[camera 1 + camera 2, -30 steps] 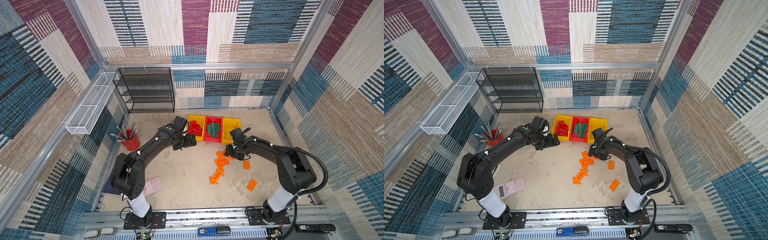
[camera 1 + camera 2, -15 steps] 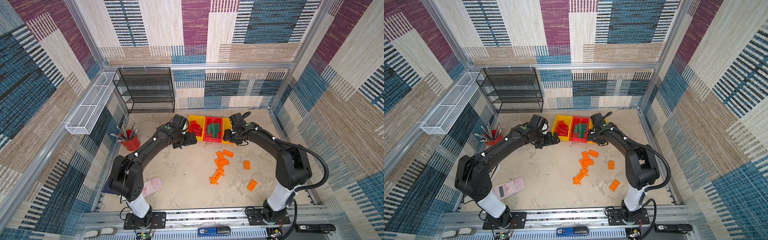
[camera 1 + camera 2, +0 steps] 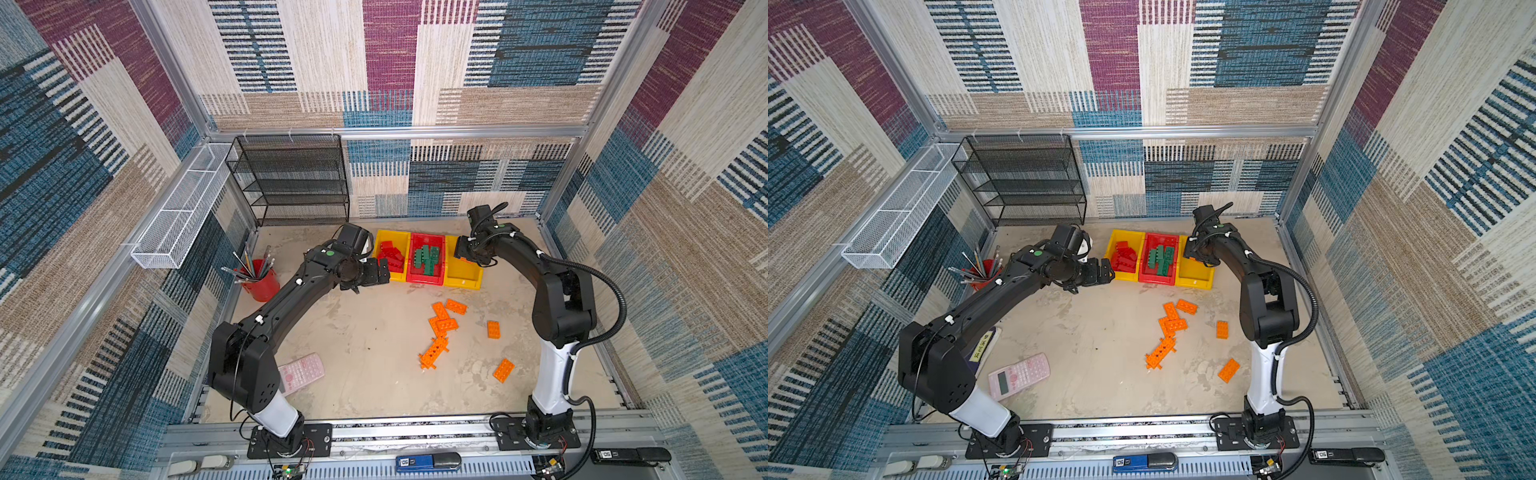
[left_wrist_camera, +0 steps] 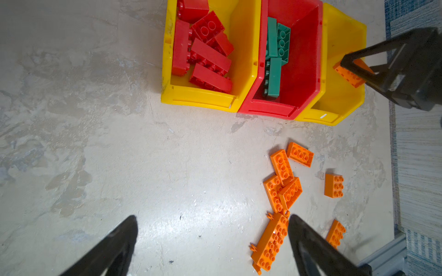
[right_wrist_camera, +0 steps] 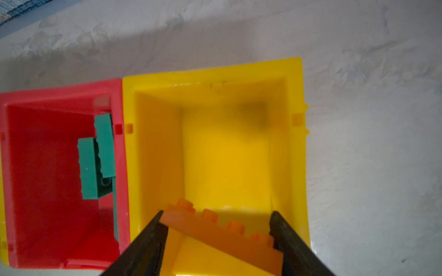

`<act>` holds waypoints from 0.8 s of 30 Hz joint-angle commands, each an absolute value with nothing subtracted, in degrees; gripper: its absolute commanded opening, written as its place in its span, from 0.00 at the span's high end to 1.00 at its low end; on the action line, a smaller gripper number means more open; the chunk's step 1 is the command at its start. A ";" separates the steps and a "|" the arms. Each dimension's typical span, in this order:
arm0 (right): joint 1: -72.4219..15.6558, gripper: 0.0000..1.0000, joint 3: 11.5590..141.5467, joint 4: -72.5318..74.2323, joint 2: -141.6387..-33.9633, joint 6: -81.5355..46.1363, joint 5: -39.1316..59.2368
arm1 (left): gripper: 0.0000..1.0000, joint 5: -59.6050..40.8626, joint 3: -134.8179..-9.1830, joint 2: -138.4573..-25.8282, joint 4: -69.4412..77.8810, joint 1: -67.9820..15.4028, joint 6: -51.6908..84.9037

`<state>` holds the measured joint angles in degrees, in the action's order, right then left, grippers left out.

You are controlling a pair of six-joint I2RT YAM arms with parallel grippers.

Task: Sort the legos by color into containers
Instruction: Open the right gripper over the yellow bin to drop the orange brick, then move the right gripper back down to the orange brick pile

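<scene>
Three containers stand side by side at the back. The left yellow bin (image 3: 379, 245) holds red legos (image 4: 205, 55). The red bin (image 3: 427, 281) holds green legos (image 4: 275, 55). My right gripper (image 5: 217, 212) hangs over the right yellow bin (image 5: 296, 153), shut on a tilted orange brick (image 5: 215, 234) that spans both jaws. Nothing else shows inside this bin. My left gripper (image 4: 211, 217) is open and holds nothing; it hovers above the table by the left bin's front corner (image 3: 384, 272). Several orange legos (image 3: 446, 324) and an orange holed beam (image 3: 434, 353) lie on the table.
A red pencil cup (image 3: 262, 282) stands at the left. A black mesh shelf (image 3: 291, 183) fills the back left corner. A pink calculator (image 3: 301, 372) lies near the left arm's base. Single orange bricks lie at the right (image 3: 493, 329) and the front right (image 3: 503, 370).
My right arm has lifted an orange brick from the pile on the table and carried it back over the right yellow bin. The left gripper has stayed by the left bin.
</scene>
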<state>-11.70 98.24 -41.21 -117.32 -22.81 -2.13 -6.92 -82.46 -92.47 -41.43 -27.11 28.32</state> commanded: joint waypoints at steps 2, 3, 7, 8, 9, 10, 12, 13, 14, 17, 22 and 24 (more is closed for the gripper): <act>-11.29 0.22 104.27 -42.54 -121.35 -20.72 -2.00 | 0.02 -5.10 -83.65 -91.50 -43.83 -26.89 25.40; -11.25 0.17 105.90 -43.08 -122.37 -20.39 -1.94 | 0.02 -4.85 -83.69 -91.26 -44.11 -26.89 25.24; -11.25 0.07 111.57 -45.48 -124.62 -19.64 -1.61 | 0.01 -4.40 -82.99 -90.27 -44.14 -26.81 25.00; -11.25 0.07 112.45 -46.26 -124.66 -19.69 -1.51 | 0.01 -4.40 -82.94 -90.09 -44.17 -26.80 25.05; -11.29 0.07 112.95 -46.92 -124.27 -19.86 -1.06 | 0.01 -4.60 -82.76 -89.93 -44.11 -26.81 25.05; -11.34 0.07 112.72 -47.35 -123.51 -20.12 -0.69 | 0.01 -4.67 -82.51 -89.76 -43.98 -26.78 25.05; -11.47 0.07 110.47 -47.79 -120.84 -20.99 -0.19 | 0.01 -5.10 -81.34 -89.09 -43.28 -26.80 25.05; -11.67 0.08 108.64 -47.76 -119.06 -21.30 -0.34 | 0.01 -5.31 -80.51 -88.66 -42.68 -26.81 25.05; -11.98 0.08 106.36 -47.91 -116.96 -21.85 -1.09 | 0.01 -5.56 -79.38 -88.07 -41.75 -26.81 25.13; -13.23 0.09 98.56 -48.71 -110.58 -24.32 -2.45 | 0.01 -5.99 -75.47 -86.00 -38.42 -26.81 25.74; -17.87 0.10 83.43 -48.12 -99.73 -29.88 -3.47 | 0.01 -7.90 -70.24 -83.59 -33.23 -26.78 27.38; -20.02 0.10 78.02 -47.33 -96.38 -32.95 -2.88 | 0.01 -8.89 -69.36 -83.56 -32.12 -26.81 27.95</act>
<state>-18.17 82.59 -47.81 -99.90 -27.40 -2.63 -6.57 -70.43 -84.03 -36.53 -26.85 26.89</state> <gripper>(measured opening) 0.898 0.987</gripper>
